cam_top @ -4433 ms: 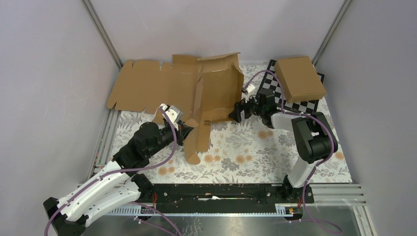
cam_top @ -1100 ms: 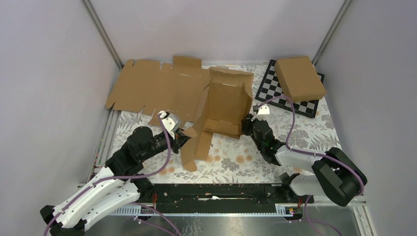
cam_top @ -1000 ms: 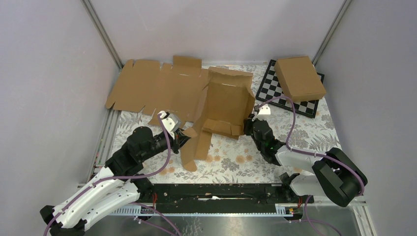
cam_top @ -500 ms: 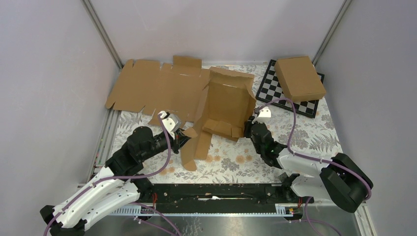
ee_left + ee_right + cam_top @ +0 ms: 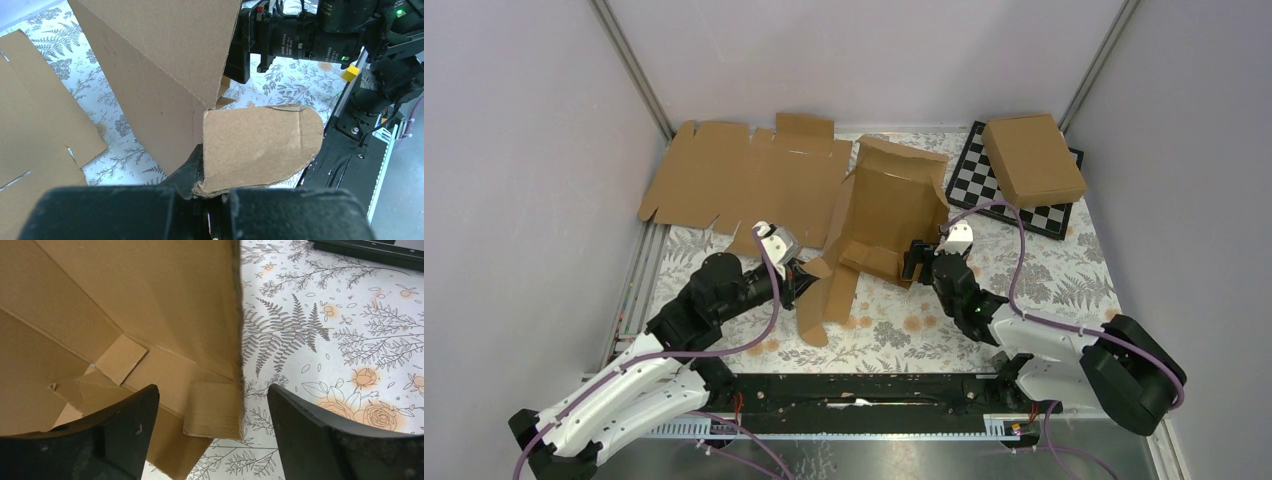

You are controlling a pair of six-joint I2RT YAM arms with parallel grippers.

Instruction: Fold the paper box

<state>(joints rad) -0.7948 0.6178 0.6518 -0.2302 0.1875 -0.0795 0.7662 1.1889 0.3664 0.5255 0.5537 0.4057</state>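
Observation:
The paper box point(image 5: 886, 210) stands half folded at the table's middle, its walls raised and a long flap point(image 5: 826, 298) hanging toward the near side. My left gripper point(image 5: 800, 272) is shut on a rounded tab point(image 5: 260, 145) at the box's left corner, and the tab sticks out from between the fingers point(image 5: 215, 196). My right gripper point(image 5: 924, 262) is open at the box's near right corner. In the right wrist view the right wall's edge point(image 5: 238, 340) stands between the two spread fingers point(image 5: 214, 407) and touches neither.
A wide flat cardboard sheet point(image 5: 734, 175) lies at the back left, beside the box. A chessboard point(image 5: 969, 182) at the back right carries another closed brown box point(image 5: 1034, 158). Grey enclosure walls stand on three sides, and a black rail point(image 5: 874, 390) runs along the near edge.
My right gripper has opened and let go of the box's right wall. The box has shifted a little to the right. My left gripper keeps its hold on the tab.

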